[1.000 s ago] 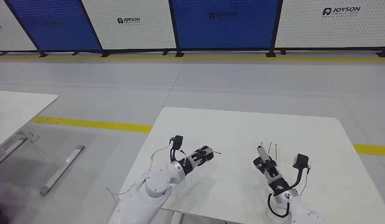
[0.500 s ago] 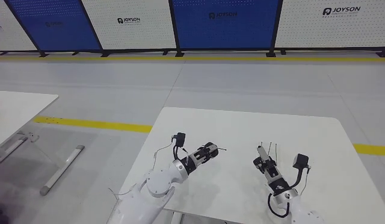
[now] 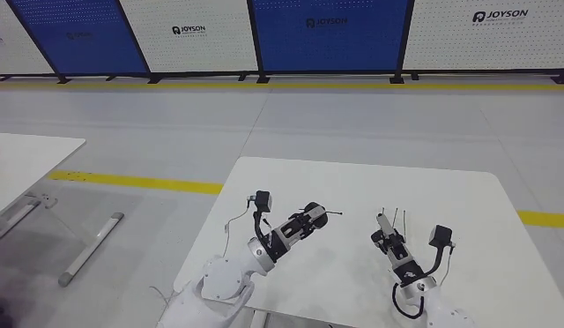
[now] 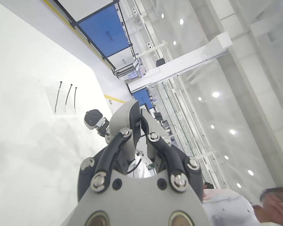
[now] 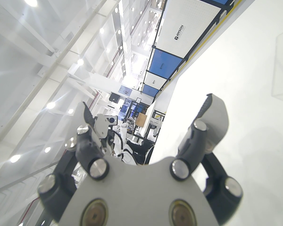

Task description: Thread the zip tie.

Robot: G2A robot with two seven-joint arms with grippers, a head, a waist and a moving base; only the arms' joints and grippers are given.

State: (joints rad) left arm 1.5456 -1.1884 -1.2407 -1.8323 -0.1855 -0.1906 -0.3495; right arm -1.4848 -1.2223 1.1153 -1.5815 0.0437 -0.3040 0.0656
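Note:
My left gripper (image 3: 313,214) hovers over the white table (image 3: 370,178), left of centre, shut on a thin black zip tie (image 3: 331,212) whose end sticks out toward the right arm. In the left wrist view its fingers (image 4: 132,116) are pressed together. Three more black zip ties (image 4: 67,97) lie side by side on a clear sheet, just beyond my right gripper (image 3: 382,226) in the top view. The right gripper (image 5: 148,111) stands open, one finger (image 5: 211,109) low over the table, with nothing between them.
The table's near edge runs close behind both arms. A clear sheet's corner (image 5: 281,66) lies on the table by the right gripper. Blue and white partition panels (image 3: 326,24) stand across the floor beyond the table.
My left arm has moved right toward the right gripper, carrying the zip tie with it. The right arm has kept still.

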